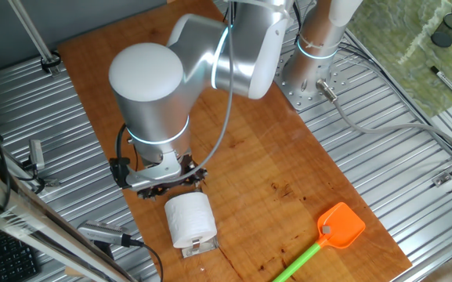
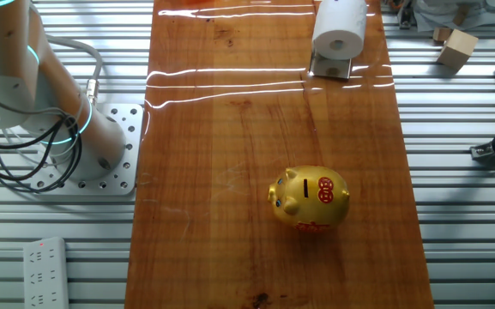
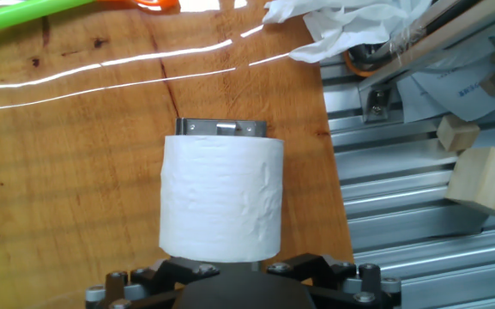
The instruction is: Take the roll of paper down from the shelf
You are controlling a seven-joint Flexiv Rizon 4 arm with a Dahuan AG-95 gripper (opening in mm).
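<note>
jaws open, roll of paper (image 3: 221, 197) just beyond gripper (image 3: 238, 273)

arm: silver-white jointed robot arm (image 1: 210, 63) bent over, wrist pointing down | gripper: black two-finger gripper (image 1: 167, 182) held well above the table, fingers open

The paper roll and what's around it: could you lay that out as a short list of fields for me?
roll: white paper roll, still on the shelf
shelf: small metal holder near the table's edge
gripper: right beside the roll, not gripping it; fingers open
table: wooden top
other things: orange and green toy shovel, golden piggy bank
</note>
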